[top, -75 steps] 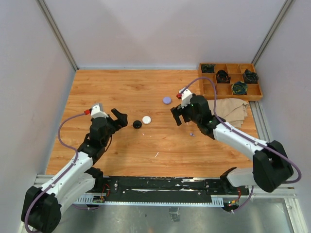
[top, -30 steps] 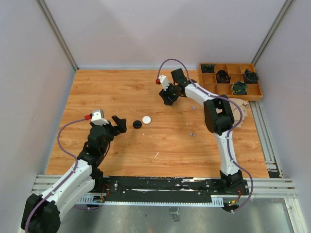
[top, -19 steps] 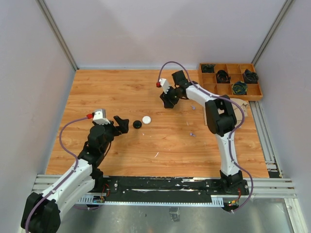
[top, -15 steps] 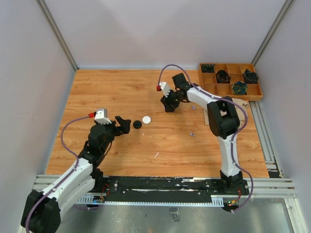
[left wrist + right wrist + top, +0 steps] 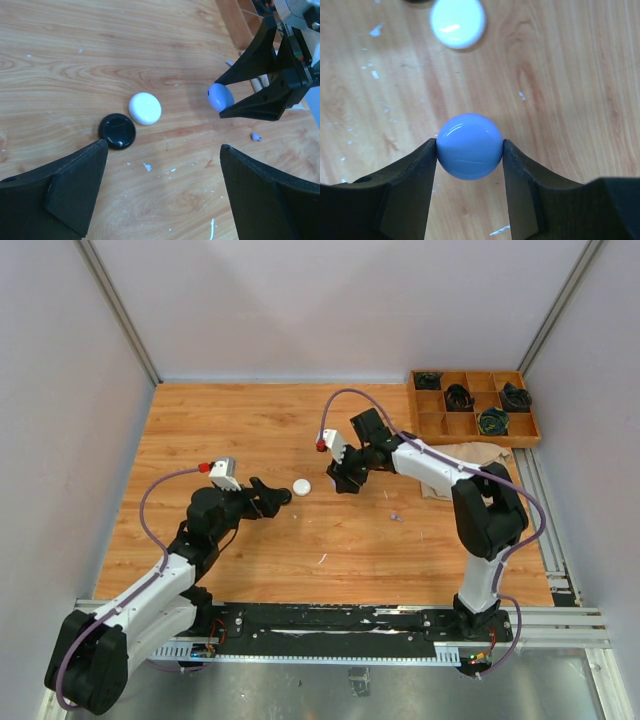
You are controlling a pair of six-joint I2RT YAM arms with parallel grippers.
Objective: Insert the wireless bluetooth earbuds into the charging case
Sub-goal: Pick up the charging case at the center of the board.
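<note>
Black case (image 5: 117, 131) and white case (image 5: 145, 108), side by side, lie ahead of left gripper (image 5: 161, 150).

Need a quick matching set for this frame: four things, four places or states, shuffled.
Things:
1. lilac round case
2. white round case
3. left pincer
4. wooden tray

States:
a. open, holding nothing
b. at the far right, split into compartments
c. clamped between the fingers of the right pincer
d. lying flat beside the black round case

Pairs: 1-c, 2-d, 3-a, 4-b
</note>
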